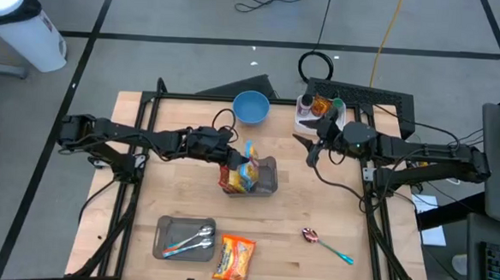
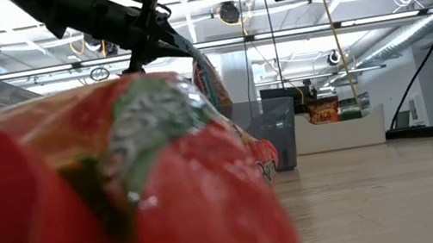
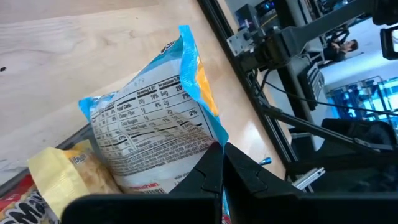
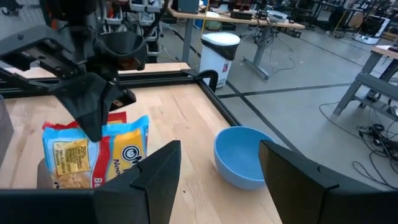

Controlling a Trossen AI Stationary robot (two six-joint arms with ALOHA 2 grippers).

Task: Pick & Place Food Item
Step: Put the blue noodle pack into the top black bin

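Note:
A blue and yellow snack packet (image 3: 149,118) stands over a grey bin (image 1: 269,186) at the table's middle, with my left gripper (image 3: 222,163) shut on it. The bin also holds a yellow packet (image 3: 59,174) and a red one. In the right wrist view the left gripper (image 4: 93,115) comes down onto the packet (image 4: 127,149). My right gripper (image 4: 217,180) hangs open and raised at the table's right, nothing between its fingers. A blue bowl (image 1: 252,107) sits on the table at the far side. My left gripper pinches the packet's blue side edge (image 3: 210,134) between its two shut fingers. It comes from the table's left, slanting down. The packet stands tilted, its printed back toward the wrist camera, lower end among the packets in the bin. Whether it rests there I cannot tell.
An orange noodle packet (image 1: 235,258) and a grey tray (image 1: 166,240) with spoons lie near the front edge. A spoon (image 1: 323,242) lies at the front right. Bottles (image 1: 316,107) stand at the far right. A red packet (image 2: 124,197) fills the lower left of the low view.

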